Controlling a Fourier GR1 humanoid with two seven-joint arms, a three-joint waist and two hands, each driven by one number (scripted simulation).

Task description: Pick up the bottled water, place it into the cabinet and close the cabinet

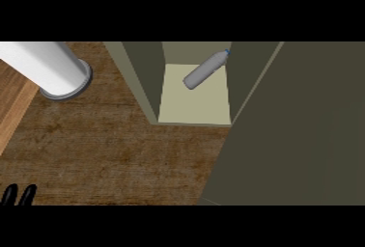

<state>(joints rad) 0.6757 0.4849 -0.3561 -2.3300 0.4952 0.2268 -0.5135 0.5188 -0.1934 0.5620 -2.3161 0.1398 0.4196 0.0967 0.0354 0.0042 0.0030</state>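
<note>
Lying tilted in cabinet (194, 107), bottled water (205, 71), blue-capped

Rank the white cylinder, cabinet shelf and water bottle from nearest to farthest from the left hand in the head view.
1. White cylinder, upper left, nearest the left hand.
2. Cabinet shelf, centre.
3. Water bottle, farther back on that shelf.
</note>
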